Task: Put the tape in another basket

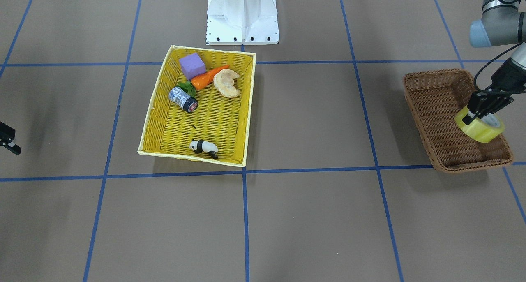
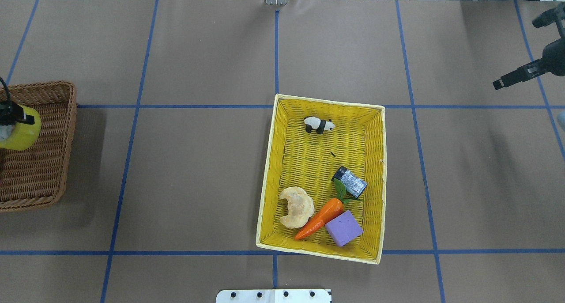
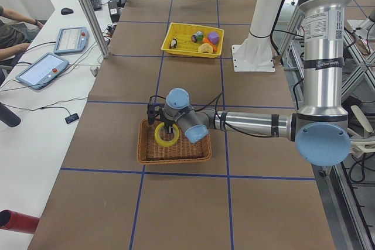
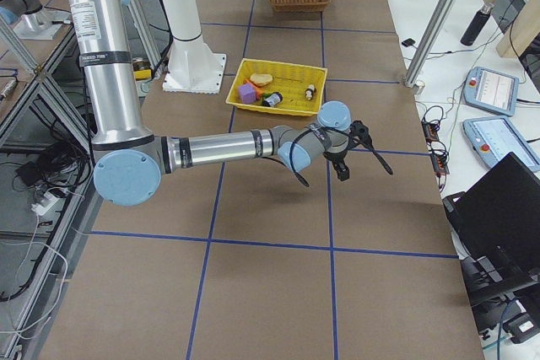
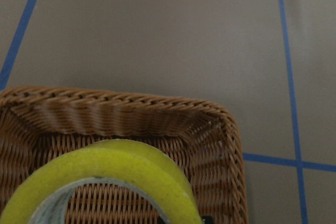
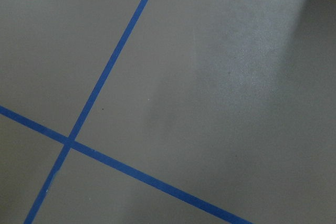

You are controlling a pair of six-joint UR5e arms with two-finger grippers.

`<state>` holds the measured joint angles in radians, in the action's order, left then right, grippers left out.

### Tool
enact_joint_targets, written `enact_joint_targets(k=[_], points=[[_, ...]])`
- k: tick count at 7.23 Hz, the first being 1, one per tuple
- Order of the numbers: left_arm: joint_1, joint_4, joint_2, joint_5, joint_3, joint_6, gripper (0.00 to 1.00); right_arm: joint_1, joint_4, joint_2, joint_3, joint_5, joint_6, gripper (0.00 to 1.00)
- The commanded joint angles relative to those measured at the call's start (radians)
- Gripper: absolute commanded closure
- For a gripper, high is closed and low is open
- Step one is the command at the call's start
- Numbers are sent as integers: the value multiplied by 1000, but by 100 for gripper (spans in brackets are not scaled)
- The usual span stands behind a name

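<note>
tape (image 5: 131,169) at bottom edge | overlaps basket (image 5: 121,114) | table (image 5: 157,30) beyond, blue lines (image 5: 287,72)

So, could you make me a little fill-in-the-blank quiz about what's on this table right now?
1. The left gripper holds the tape over the ____ wicker basket.
2. The toy panda lies in the ____ woven basket.
3. The cube beside the carrot is ____.
4. The right gripper, far from both baskets, holds ____.

Missing words: brown; yellow; purple; nothing.
</note>
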<state>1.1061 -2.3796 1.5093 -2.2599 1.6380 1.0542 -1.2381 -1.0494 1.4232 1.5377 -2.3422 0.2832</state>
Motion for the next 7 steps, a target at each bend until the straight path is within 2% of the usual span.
enact_joint_targets(k=[1, 2, 4, 6, 7], points=[[-49, 189, 15, -3, 62, -3, 100, 5, -21, -1, -1, -15, -13, 0], [-104, 191, 12, 34, 43, -9, 100, 8, -21, 0, -1, -16, -13, 0], [-129, 204, 20, 43, 11, -13, 100, 17, -27, 0, -2, -16, -13, 0], [-129, 252, 14, 43, 9, -104, 100, 22, -76, -6, 4, -31, -12, 0], [-127, 257, 15, 46, 10, -133, 4, 22, -77, -7, 4, -40, -13, 0]])
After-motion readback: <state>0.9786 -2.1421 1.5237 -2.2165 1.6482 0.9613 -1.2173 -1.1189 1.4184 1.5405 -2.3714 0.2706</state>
